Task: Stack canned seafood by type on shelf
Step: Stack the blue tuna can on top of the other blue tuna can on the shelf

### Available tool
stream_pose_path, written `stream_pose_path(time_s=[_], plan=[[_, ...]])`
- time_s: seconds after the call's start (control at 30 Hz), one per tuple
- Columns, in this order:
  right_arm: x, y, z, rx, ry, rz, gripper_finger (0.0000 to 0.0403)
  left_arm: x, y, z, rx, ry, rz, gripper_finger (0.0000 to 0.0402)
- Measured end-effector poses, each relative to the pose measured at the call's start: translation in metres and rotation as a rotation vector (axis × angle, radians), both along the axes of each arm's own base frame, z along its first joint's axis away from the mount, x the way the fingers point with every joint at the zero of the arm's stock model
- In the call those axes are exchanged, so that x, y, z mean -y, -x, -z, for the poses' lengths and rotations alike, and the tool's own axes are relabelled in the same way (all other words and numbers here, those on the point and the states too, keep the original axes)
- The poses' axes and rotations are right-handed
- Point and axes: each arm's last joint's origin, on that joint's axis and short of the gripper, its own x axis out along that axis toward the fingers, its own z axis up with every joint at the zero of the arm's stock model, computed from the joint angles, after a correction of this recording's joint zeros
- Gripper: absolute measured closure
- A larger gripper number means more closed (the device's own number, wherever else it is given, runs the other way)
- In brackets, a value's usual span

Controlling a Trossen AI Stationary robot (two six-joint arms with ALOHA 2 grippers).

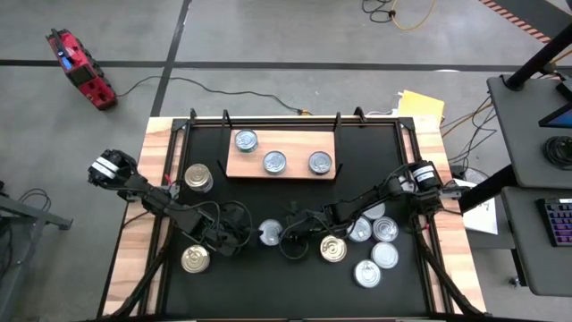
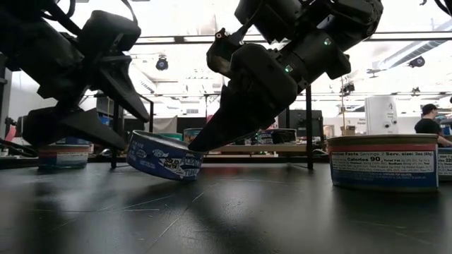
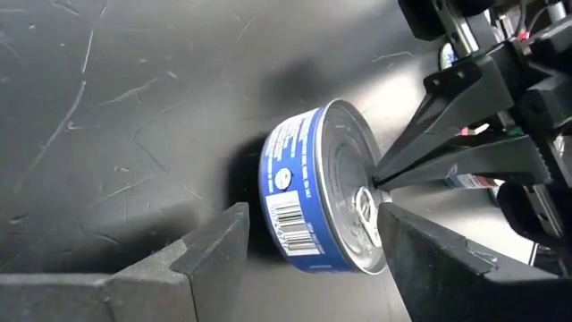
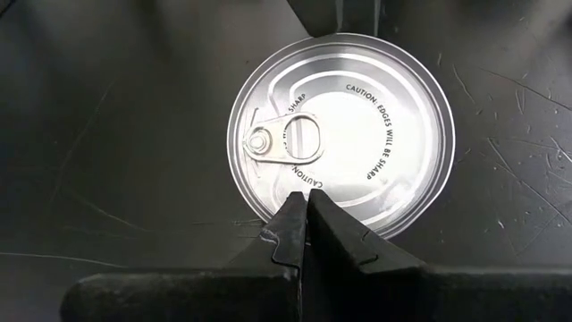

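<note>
At desk centre, six o'clock of the shelf (image 1: 281, 153), a blue-labelled can (image 3: 323, 190) sits tilted between the wide left end effector (image 3: 308, 255), while the closed right end effector (image 4: 307, 217) presses its lid, apparently steadying it.

- Tilted can (image 2: 164, 156): its far rim is hidden behind the right gripper (image 2: 201, 144) (low view).
- Can at right (image 2: 383, 161): neighbouring can beyond it cut by the frame edge.
- Labels: some print too small to read.
</note>
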Motion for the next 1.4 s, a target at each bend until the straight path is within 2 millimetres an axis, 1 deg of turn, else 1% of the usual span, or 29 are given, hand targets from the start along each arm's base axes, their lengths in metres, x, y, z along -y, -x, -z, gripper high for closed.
stream_pose_path(time_s=[0.57,0.63,0.77,0.97,1.27,1.33,1.4], plan=[[-0.004,0.001,0.0,0.001,0.015,0.013,0.039,0.001,-0.002,-0.002,0.033,0.01,-0.01,0.0168],[-0.005,0.002,0.0,0.001,0.018,0.014,0.039,0.001,-0.003,0.001,0.027,0.011,-0.015,0.0168],[-0.006,0.004,0.002,-0.001,0.026,0.015,0.039,0.003,-0.005,0.013,-0.003,0.026,-0.023,0.0168],[-0.009,0.005,0.003,0.001,0.032,0.016,0.039,0.007,-0.012,0.023,0.018,0.034,-0.018,0.0168],[-0.011,0.006,0.003,0.0,0.043,0.02,0.039,0.009,-0.017,0.026,0.047,-0.012,0.016,0.017],[-0.012,0.006,0.003,0.0,0.043,0.019,0.039,0.009,-0.017,0.025,0.048,-0.019,0.022,0.0174],[-0.012,0.006,0.003,0.002,0.045,0.019,0.039,0.01,-0.017,0.025,0.051,-0.031,0.033,0.0188]])
